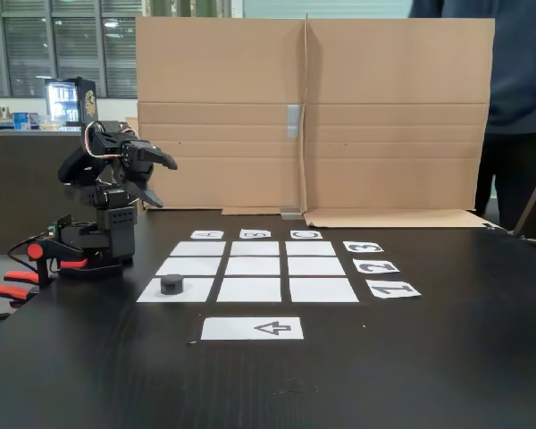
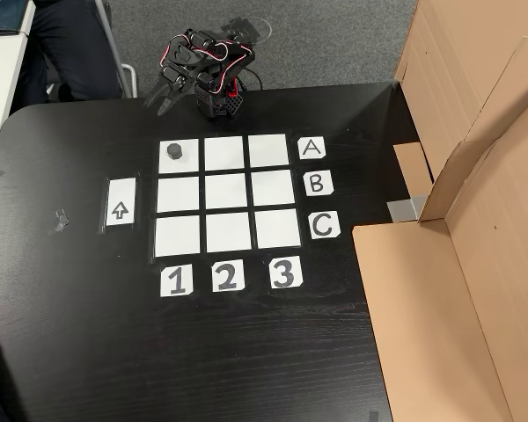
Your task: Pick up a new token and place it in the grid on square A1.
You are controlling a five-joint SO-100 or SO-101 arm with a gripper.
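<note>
Claw of mine hangs with its jaws parted wide and nothing between them, folded back above my base, well apart from the grid. On square A1, the corner cell nearest my base, the token sits flat.

Black token on white grid, black table.
</note>
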